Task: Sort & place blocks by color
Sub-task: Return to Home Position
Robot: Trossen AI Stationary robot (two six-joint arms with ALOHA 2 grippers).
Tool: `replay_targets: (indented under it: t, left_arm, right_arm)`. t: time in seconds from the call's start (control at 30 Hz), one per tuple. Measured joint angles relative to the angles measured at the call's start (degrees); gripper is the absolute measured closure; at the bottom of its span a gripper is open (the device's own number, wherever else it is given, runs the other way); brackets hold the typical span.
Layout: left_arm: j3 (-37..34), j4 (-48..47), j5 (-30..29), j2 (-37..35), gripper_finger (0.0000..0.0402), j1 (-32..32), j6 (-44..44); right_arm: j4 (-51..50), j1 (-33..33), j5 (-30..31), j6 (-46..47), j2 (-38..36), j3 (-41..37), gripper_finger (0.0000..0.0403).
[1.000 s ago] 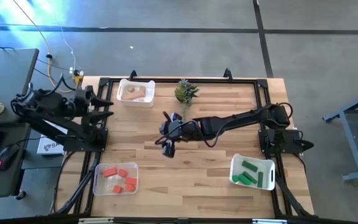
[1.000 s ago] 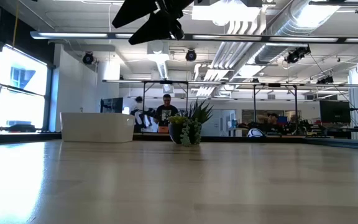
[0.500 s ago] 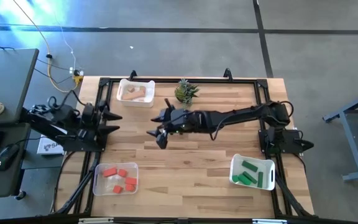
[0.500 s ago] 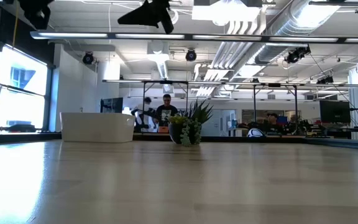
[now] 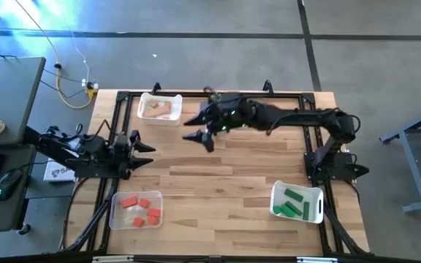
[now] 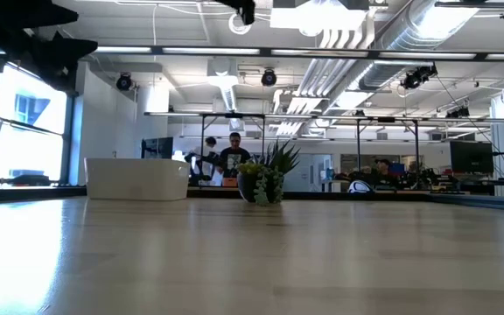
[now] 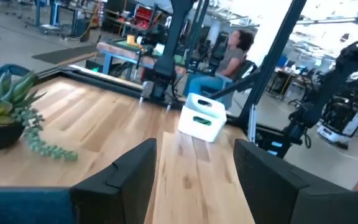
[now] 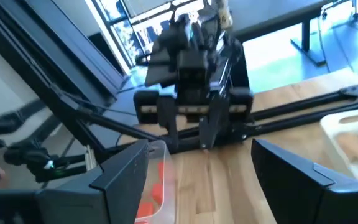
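every block i can see is binned: tan blocks point(image 5: 159, 109) in the white bin point(image 5: 142, 102) at the far left, orange blocks point(image 5: 141, 210) in the clear bin point(image 5: 115, 213) at the near left, green blocks point(image 5: 296, 203) in the other white bin point(image 5: 275, 197) at the near right. so the sorting looks done to me and it's just parking the arms.

left gripper point(image 5: 146, 152) is tucked at the left edge of the table point(image 5: 225, 183), fingers apart, nothing in them. right gripper point(image 5: 198, 141) hangs above the far middle, also spread and empty, its arm stretched right over the potted plant point(image 6: 265, 179).

that's my worry: if that arm drops while folding in, it could clip the plant, or nudge the far-left white bin and spill the tan ones.
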Motion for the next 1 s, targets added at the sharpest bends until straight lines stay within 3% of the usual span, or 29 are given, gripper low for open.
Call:
replay_targets:
  t: [0.23,0.53,0.67,0.83,1.0]
  left_arm:
    - [-3.4,1.4,-0.2,0.0,0.02,0.9,0.0]
    - [-4.3,0.2,0.8,0.0,0.02,6.0,0.1]
    - [-4.3,0.6,3.1,0.0,0.02,8.1,0.5]
    - [-4.3,0.6,3.1,0.0,0.02,10.1,3.0]
    - [-4.3,0.6,3.2,0.0,0.02,11.4,4.6]
  right_arm:
    - [-10.1,-3.0,1.3,-4.2,-8.6,0.0,0.0132]
    - [-34.0,-2.6,24.2,-9.5,-21.4,-1.8,0.0132]
    - [-33.6,-2.5,29.3,-9.8,-29.6,-11.8,0.0132]
    - [-22.8,-3.0,29.2,-5.7,-43.0,-30.5,0.0132]
    - [-15.6,-3.0,29.1,-1.6,-54.9,-44.5,0.0132]
